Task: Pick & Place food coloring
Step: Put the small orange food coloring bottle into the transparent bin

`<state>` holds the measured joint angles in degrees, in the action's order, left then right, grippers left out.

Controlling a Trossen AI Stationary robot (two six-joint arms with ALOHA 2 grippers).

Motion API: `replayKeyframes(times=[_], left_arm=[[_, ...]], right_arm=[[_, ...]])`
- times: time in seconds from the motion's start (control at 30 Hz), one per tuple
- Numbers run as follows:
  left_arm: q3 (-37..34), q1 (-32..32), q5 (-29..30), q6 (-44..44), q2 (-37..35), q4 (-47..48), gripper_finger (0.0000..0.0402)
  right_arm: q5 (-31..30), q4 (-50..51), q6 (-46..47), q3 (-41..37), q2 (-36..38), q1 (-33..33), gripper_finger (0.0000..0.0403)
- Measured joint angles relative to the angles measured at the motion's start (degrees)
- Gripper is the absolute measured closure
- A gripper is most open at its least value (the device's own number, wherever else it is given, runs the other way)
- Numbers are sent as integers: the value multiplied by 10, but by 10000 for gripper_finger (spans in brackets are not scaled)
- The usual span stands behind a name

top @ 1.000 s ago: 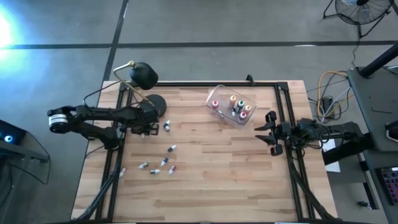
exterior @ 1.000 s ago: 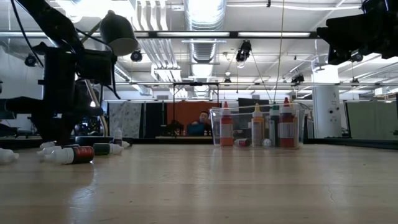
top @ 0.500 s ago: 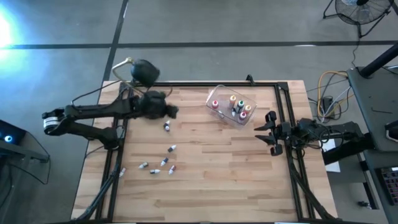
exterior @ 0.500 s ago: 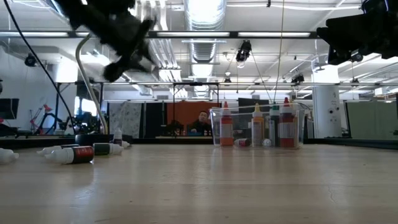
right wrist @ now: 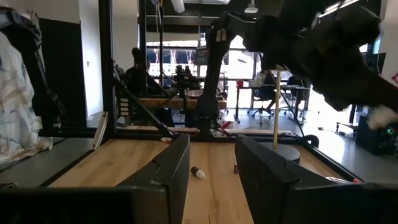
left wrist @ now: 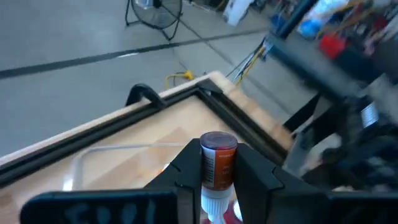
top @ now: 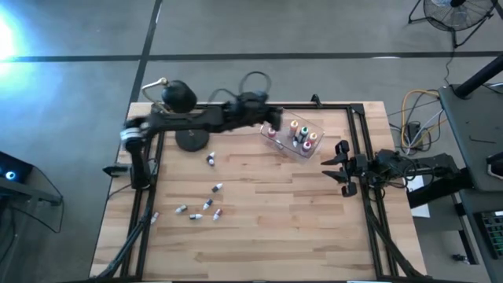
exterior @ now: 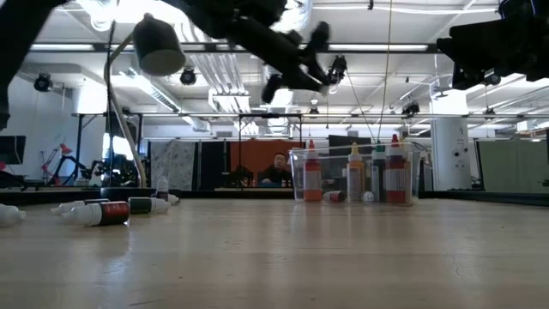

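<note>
Here the left hand (left wrist: 214, 186) is closed on one small food coloring bottle (left wrist: 217, 163), its two fingers pinching the brownish-red body from either side so the white cap end points back toward the wrist. In the high view that hand (top: 267, 119) hangs above the far edge of the worktop (top: 259, 236), right at the near corner of the clear tub (top: 277, 141), with the arm stretched across from the left side past the black desk lamp (top: 179, 96). The low view shows it well above the boards rather than down among the bottles, which fits a carry: the height likely lets the held bottle clear the tub's wall before it goes in.

The tub already holds several bottles standing upright (exterior: 352, 176), caps up, packed close together, so the new one probably needs a gap among them. The remaining food coloring lies loose on the worktop, on its side: one bottle (top: 211, 160) just in front of the lamp base and a small scatter nearer the front left (top: 206, 206). These lie well apart from the tub, so by this judgement the task is partly done, with more trips to come.

The right hand (top: 339, 167) waits at the right edge of the worktop, beside the tub but clear of it, its fingers parted around nothing; its own camera looks between them along the bare boards.
</note>
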<state>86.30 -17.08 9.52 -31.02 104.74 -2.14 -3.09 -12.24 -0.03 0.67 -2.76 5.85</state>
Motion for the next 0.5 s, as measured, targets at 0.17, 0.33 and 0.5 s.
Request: replayKeyframes(times=[0.17, 0.33, 0.5], left_arm=[[167, 22, 71, 36, 120, 160, 354], [252, 29, 78, 52, 193, 286, 347], [283, 39, 151, 95, 218, 299, 303]], right_arm=[[0, 0, 0, 0, 0, 0, 280], [0, 0, 0, 0, 0, 0, 280], [1, 0, 0, 0, 0, 0, 280]])
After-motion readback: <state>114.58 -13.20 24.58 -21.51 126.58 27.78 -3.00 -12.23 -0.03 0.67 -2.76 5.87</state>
